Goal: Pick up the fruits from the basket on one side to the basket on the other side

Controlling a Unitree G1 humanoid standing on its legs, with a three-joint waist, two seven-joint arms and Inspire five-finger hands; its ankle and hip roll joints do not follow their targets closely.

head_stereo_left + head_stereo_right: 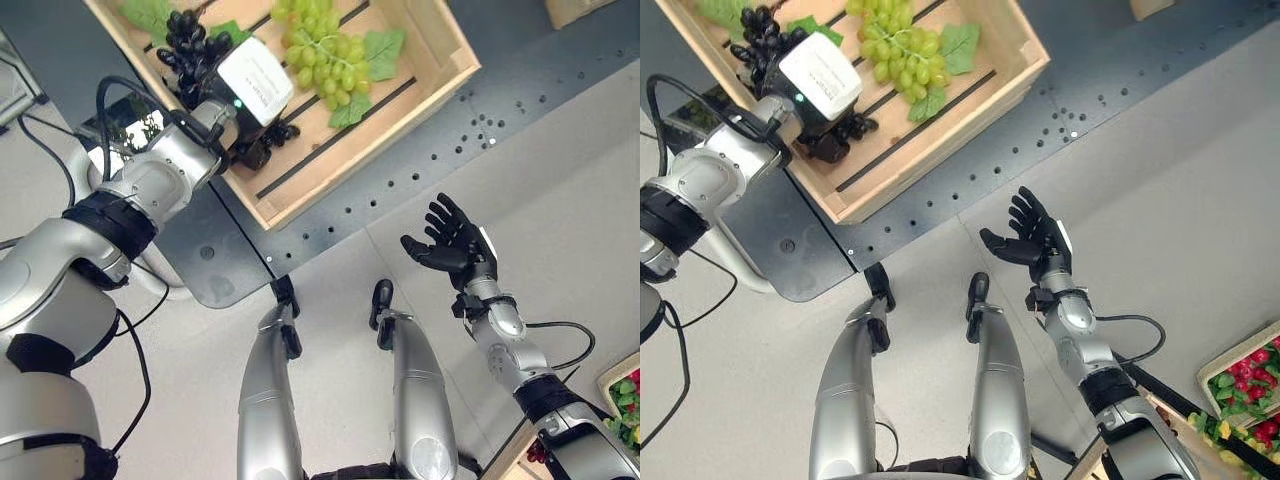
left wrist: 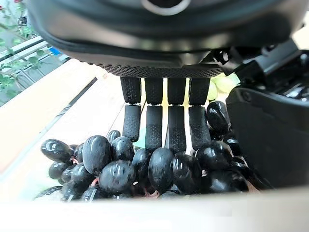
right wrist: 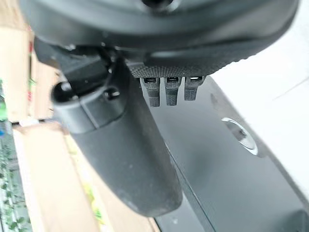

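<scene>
A bunch of black grapes lies in the wooden crate at the upper left, and part of it shows past my left hand. That hand reaches down into the crate. Its fingers are bent and curl down behind the black grapes, with the thumb off to one side. Green grapes with leaves lie further along in the same crate. My right hand hovers over the floor, palm up, fingers spread, nothing in it.
The crate sits on a dark table with rows of holes. A second crate with red and green fruit stands at the lower right, beside my right arm. Pale floor lies between the two.
</scene>
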